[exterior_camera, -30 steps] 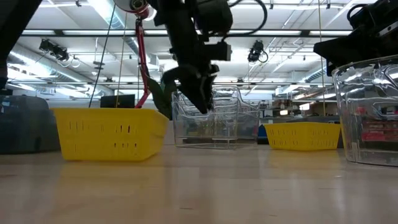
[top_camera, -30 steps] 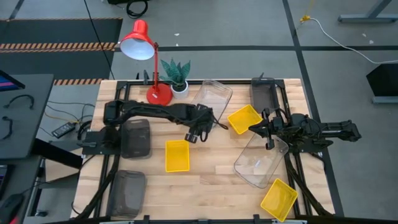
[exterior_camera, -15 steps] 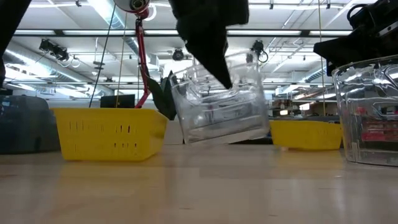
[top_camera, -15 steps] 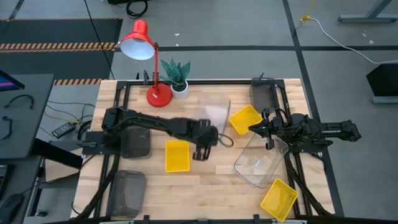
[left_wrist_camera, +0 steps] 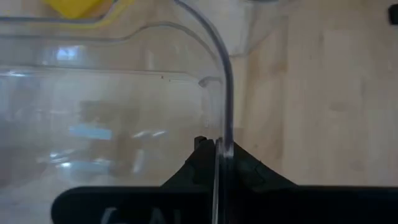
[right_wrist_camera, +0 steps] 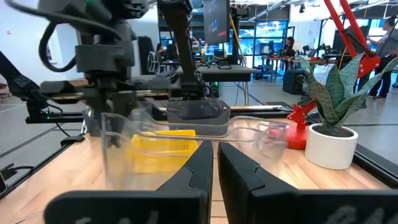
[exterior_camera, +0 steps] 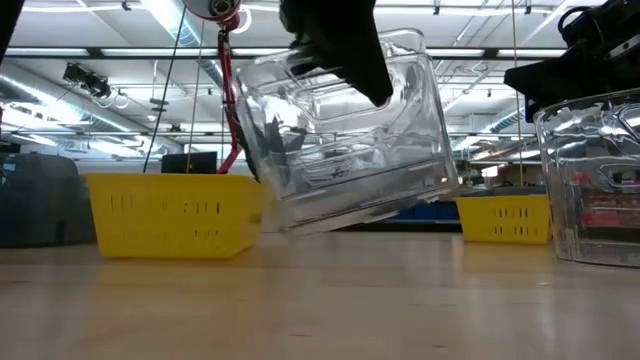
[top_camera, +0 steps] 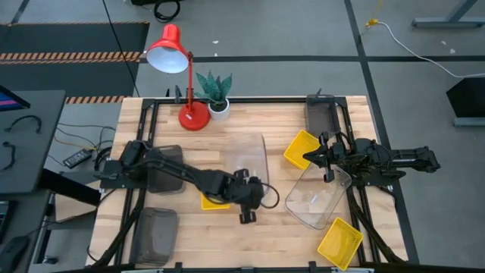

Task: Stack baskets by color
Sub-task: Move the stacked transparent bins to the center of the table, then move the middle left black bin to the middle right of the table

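Note:
A clear basket (top_camera: 246,163) hangs tilted over the middle of the table, also seen in the low view (exterior_camera: 345,140). My left gripper (top_camera: 250,203) is shut on its near end. My right gripper (top_camera: 311,157) is shut and stays still at the right, above a second clear basket (top_camera: 317,199). One yellow basket (top_camera: 301,146) rests on its bottom to the right of the held basket. Another yellow basket (top_camera: 216,199) lies partly under my left arm, and a third yellow basket (top_camera: 339,243) lies at the near right. Dark grey baskets (top_camera: 165,168) (top_camera: 155,226) lie on the left, and another dark grey basket (top_camera: 320,114) lies at the far right. My left gripper pinches the clear basket's wall at its rim (left_wrist_camera: 222,134), close to a rounded corner. One finger is inside the basket and the other outside. The fingers slant downward onto the basket's near end. The basket is lifted and tilted, its lowest corner (exterior_camera: 285,225) close above the table.
A red desk lamp (top_camera: 178,68) and a small potted plant (top_camera: 216,91) stand at the far edge, left of centre. Black frame rails (top_camera: 144,114) run along the table's sides. Bare wood (top_camera: 258,243) lies between the held basket and the near edge.
My left gripper has shut on the clear basket's rim near the far edge and swung toward the near edge, rolling at the wrist. The basket has come off the table, tipped, and moved from beside the plant to the table's middle.

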{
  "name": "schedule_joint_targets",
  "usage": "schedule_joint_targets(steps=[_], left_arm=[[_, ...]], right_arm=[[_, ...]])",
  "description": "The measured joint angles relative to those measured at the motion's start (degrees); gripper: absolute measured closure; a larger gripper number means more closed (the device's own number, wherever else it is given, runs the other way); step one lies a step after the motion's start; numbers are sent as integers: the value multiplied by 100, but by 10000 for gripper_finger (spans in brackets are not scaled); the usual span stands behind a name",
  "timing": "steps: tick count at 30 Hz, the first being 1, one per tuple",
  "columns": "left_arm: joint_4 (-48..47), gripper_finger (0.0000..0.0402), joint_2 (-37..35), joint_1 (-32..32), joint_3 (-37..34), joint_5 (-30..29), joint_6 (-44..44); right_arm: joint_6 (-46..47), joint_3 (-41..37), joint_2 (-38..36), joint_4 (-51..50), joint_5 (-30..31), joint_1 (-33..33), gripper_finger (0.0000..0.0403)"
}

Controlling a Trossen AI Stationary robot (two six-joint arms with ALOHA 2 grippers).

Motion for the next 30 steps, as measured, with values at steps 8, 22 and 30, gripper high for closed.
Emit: schedule_joint_targets(steps=[8,22,30], left_arm=[[-217,386,7,-321,-12,-166,-549],[-226,352,417,-398,-15,18,-896],[-298,245,3,-408,-21,862,-674]], right_arm=[[0,-2,0,-1,-2,1,373],[0,0,-1,-2,-2,2,373],[0,0,-2,-2,-2,0,373]])
